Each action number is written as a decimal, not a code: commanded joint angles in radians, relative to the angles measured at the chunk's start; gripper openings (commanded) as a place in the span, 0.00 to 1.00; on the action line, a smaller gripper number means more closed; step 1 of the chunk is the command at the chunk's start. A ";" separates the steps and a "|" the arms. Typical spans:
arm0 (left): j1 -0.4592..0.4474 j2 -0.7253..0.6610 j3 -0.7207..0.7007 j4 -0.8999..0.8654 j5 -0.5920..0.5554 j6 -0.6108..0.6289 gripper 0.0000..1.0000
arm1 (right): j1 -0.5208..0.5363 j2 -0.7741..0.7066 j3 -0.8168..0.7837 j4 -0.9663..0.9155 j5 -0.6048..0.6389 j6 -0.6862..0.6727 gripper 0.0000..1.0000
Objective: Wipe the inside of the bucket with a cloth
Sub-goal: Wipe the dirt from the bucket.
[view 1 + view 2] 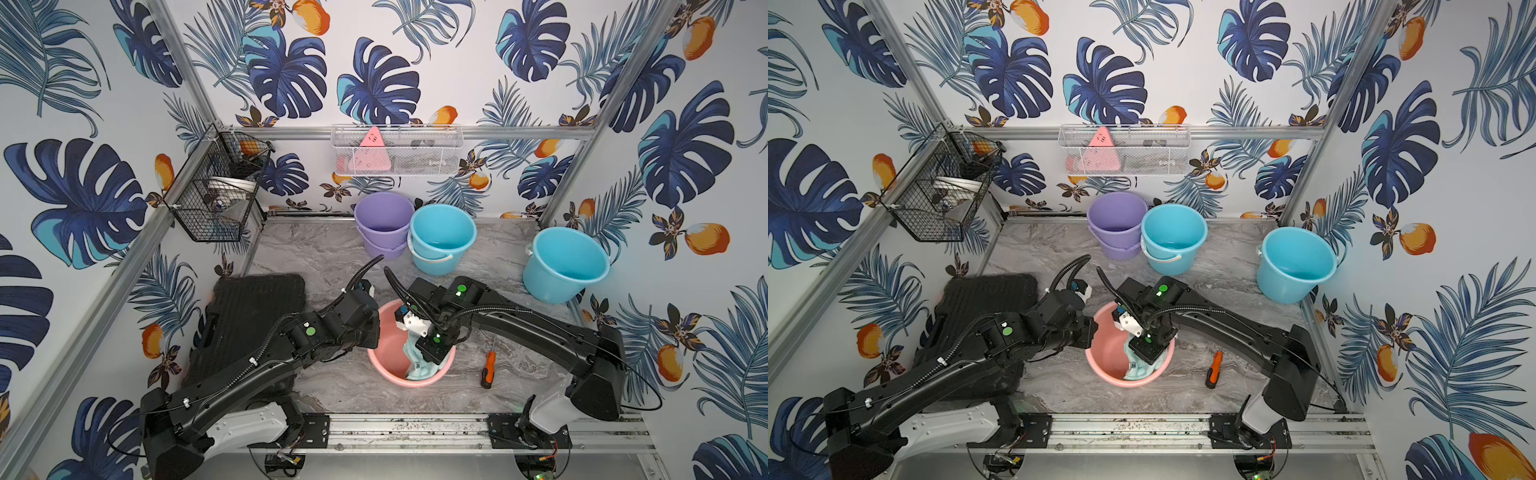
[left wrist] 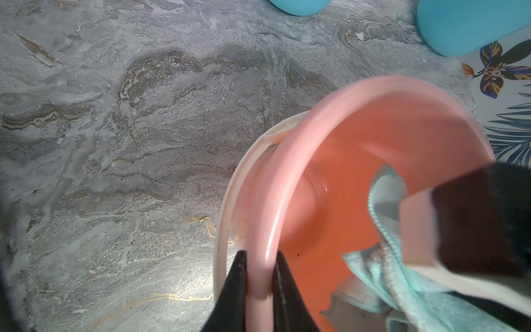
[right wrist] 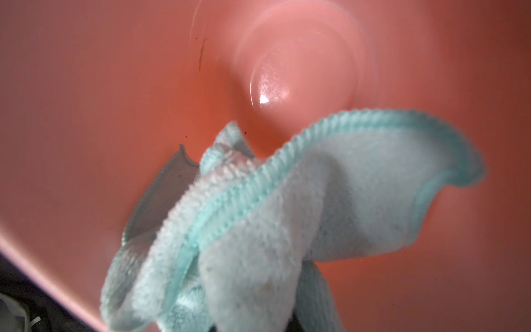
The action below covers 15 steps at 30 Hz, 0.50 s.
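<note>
A pink bucket (image 1: 388, 353) (image 1: 1106, 353) stands near the front middle of the marble table. My left gripper (image 2: 260, 255) (image 1: 374, 332) is shut on the bucket's rim (image 2: 373, 83) at its left side, one finger outside and one inside. The white handle (image 2: 230, 201) hangs down outside the rim. My right gripper (image 1: 428, 351) reaches down into the bucket, shut on the bunched mint-aqua cloth (image 3: 287, 215) (image 1: 419, 368) (image 2: 396, 276). The cloth hides its jaws. The cloth lies against the inner wall (image 3: 86, 86) on the near right side, with a small tag (image 3: 161, 198) hanging off it.
A purple bucket (image 1: 384, 220) and a blue bucket (image 1: 442, 237) stand at the back. Another blue bucket (image 1: 565, 262) leans at the right wall. An orange-handled screwdriver (image 1: 487, 370) lies right of the pink bucket. A black case (image 1: 253, 316) lies at the left.
</note>
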<state>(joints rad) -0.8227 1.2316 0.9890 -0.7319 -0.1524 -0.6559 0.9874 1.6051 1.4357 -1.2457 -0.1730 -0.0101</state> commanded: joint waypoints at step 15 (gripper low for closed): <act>0.000 0.001 0.019 0.023 -0.015 -0.001 0.00 | 0.000 0.167 -0.173 0.375 0.050 0.111 0.00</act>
<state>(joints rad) -0.8211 1.2312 0.9951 -0.7479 -0.1600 -0.6598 0.9874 1.7565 1.2831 -0.9623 -0.1600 0.0490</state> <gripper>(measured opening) 0.169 0.113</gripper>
